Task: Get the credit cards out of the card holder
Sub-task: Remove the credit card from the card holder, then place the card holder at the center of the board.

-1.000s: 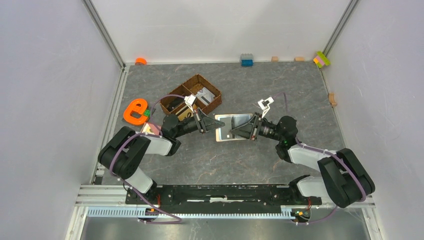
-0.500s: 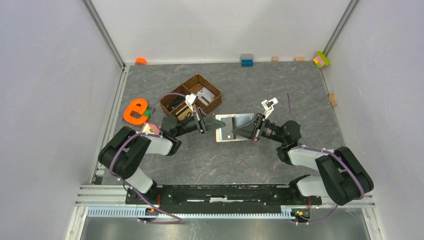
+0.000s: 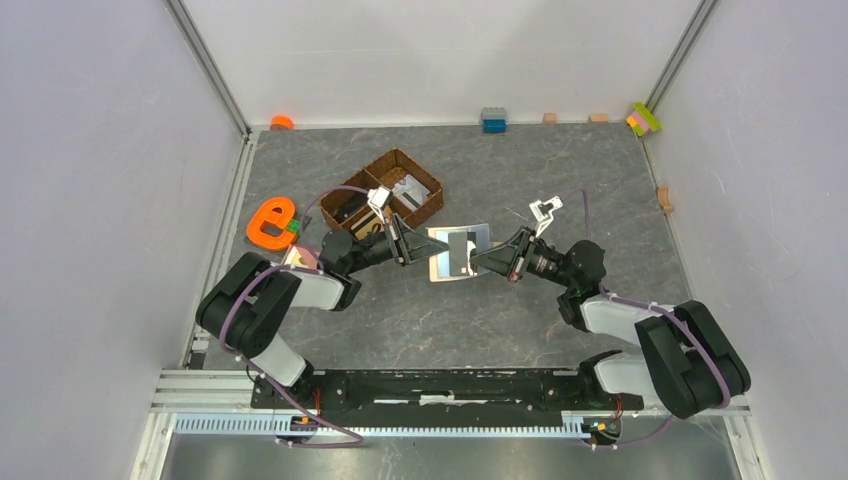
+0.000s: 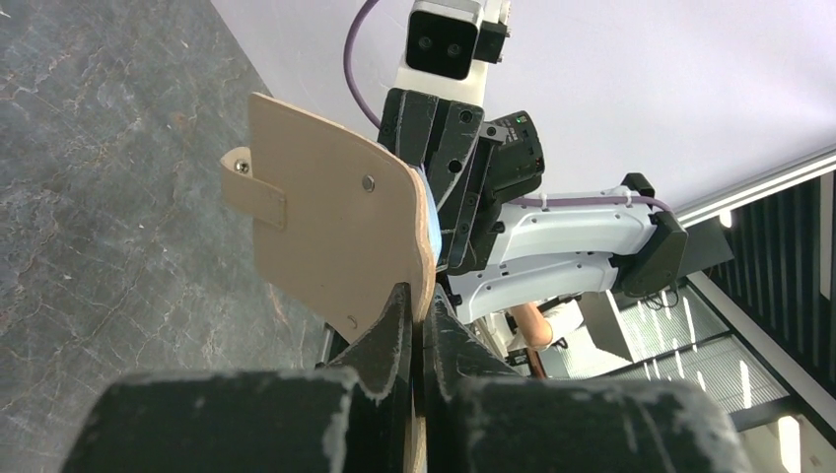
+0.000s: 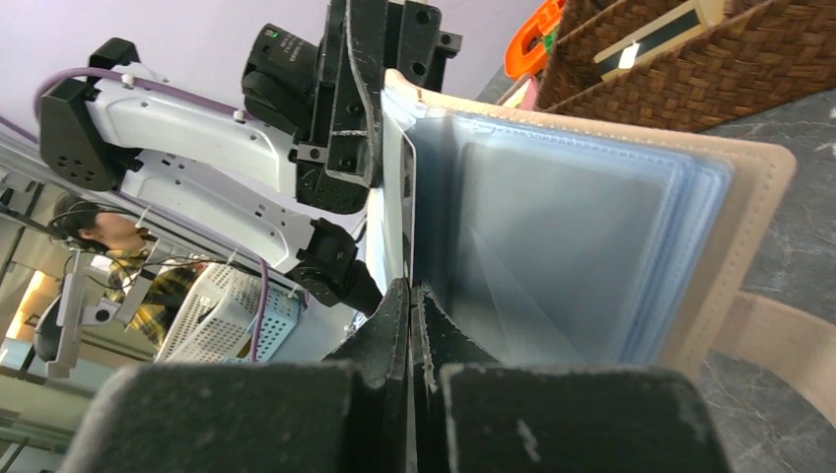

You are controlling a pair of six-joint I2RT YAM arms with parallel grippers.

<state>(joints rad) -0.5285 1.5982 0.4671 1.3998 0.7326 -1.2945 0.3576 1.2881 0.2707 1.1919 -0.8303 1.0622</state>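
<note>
Open card holder [image 3: 443, 265] spans left to right, inside facing up.

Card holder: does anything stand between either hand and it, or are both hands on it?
Nothing visible stands between them. The left hand is shut on the left edge of the card holder, on its beige cover. The right hand is shut on a thin leaf beside the clear sleeves.

place: robotics lab | cues: white panel walls [image 3: 100, 150]; aluminium frame rail [image 3: 450, 425]; grey tabletop [image 3: 550, 180]
</note>
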